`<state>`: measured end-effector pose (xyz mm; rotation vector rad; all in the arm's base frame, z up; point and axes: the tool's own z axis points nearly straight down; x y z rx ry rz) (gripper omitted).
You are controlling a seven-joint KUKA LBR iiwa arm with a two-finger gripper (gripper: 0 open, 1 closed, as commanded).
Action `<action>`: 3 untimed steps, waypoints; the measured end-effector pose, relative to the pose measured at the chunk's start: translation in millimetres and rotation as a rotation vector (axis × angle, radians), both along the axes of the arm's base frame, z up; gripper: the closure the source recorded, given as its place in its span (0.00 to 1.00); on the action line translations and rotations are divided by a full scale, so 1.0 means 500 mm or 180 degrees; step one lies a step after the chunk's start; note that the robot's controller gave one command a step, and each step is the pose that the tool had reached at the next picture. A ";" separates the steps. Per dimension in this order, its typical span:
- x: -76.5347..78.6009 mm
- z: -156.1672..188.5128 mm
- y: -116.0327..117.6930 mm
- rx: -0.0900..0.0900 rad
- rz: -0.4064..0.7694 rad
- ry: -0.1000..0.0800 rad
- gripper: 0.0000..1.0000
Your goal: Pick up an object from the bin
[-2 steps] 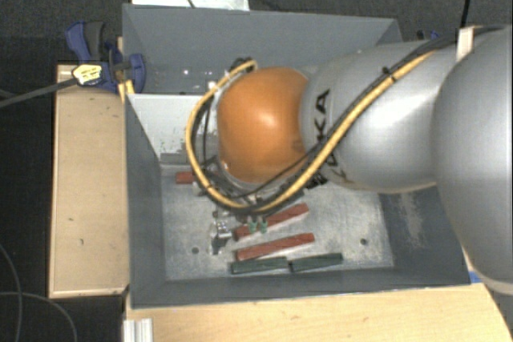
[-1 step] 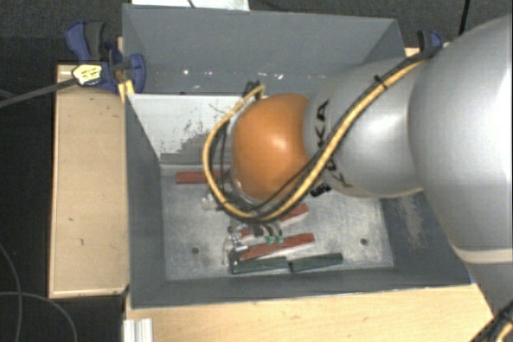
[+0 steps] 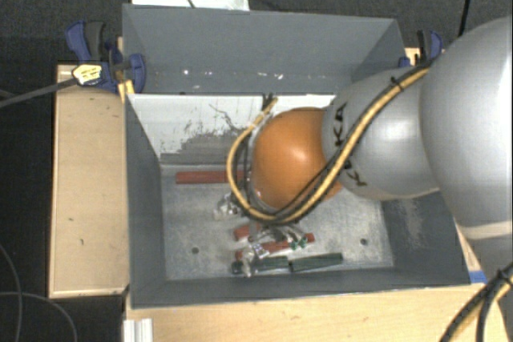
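End effector [image 3: 257, 250]: low in the grey metal bin [image 3: 146, 204], near its front wall, under the arm's orange wrist cover [image 3: 290, 158]. Whether it is open or closed cannot be told, nor whether it has hold of anything.

Contents, left to right:
1. Reddish-brown rod [image 3: 200, 178], lying flat, well up and to the left of the end effector, apart from it.
2. Small red piece [image 3: 241, 232], just up-left of the end effector, touching or nearly so.
3. Small red-and-green piece [image 3: 299, 238], just to its right.
4. Dark green pen-like stick [image 3: 317, 259], lying flat, just right of and slightly below the end effector. Items 2 to 4 form the small cluster it sits over, so the likely pick is one of these.

Risks, as judged: the pieces lie close together, so a closure may catch two at once or push the stick against the front wall. A thin, flat stick may slip out on lifting.

Obscured: the wrist cover and the looped cable [image 3: 238, 166] hide the bin floor above the end effector. The cluster's pieces are too small to identify firmly.
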<state>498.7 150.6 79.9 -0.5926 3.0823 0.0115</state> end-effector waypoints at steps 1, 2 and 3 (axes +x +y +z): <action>-0.036 0.029 -0.055 -0.0023 0.0878 0.0004 1.00; -0.036 0.029 -0.055 -0.0023 0.0869 0.0007 1.00; -0.034 0.129 -0.065 -0.0022 0.0875 0.0020 1.00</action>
